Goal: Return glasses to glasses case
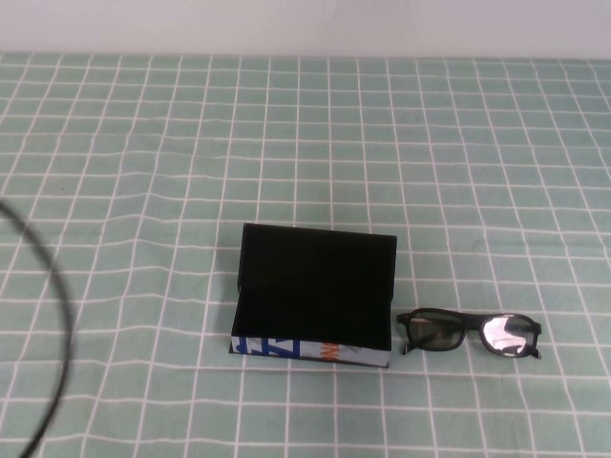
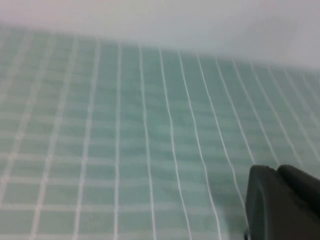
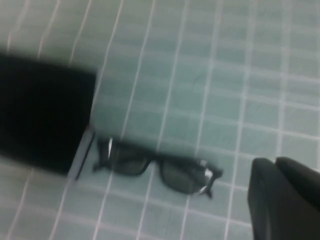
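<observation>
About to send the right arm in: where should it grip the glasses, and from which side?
Grip the glasses at the bridge between the lenses, coming from above. They lie on the cloth just right of the glasses case. The right gripper is near them; the left gripper is over bare cloth.

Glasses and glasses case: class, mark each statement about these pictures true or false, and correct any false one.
1. The glasses lie inside the glasses case. False: they lie on the checked cloth, beside it.
2. The case's lid stands open. True.
3. The glasses are on the case's right. True.
4. The right pincer grips the glasses. False: it is apart from them.
5. The left pincer touches the case. False: only cloth is near it.
</observation>
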